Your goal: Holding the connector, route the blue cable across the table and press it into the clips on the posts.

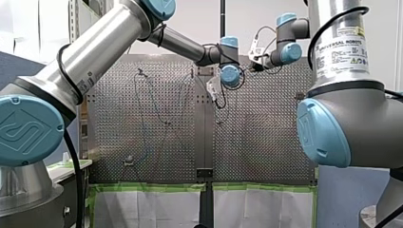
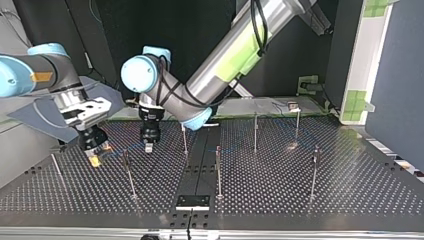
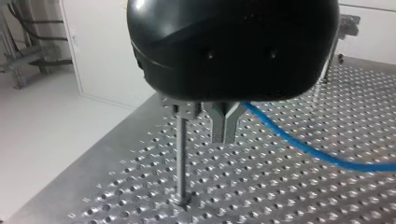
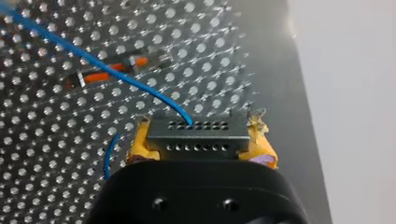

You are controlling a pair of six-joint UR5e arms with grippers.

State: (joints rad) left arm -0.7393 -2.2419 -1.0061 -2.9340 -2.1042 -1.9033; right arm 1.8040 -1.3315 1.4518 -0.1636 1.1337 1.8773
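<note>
Over perforated table (image 3: 280,186), right gripper (image 4: 199,141) pinching connector (image 4: 196,127); left gripper (image 3: 225,127) pressed together beside post (image 3: 180,158)

Front view: even, diffuse light; perforated table (image 1: 157,142) rendered flat grey, pale wall (image 1: 199,28) behind shown bright. Top view: dark backdrop, table lit from above, glare patch noted beside a far post (image 2: 297,125). Wrist views: hole rims glinting; floor (image 3: 42,140) beside the table edge washed out white.
</note>
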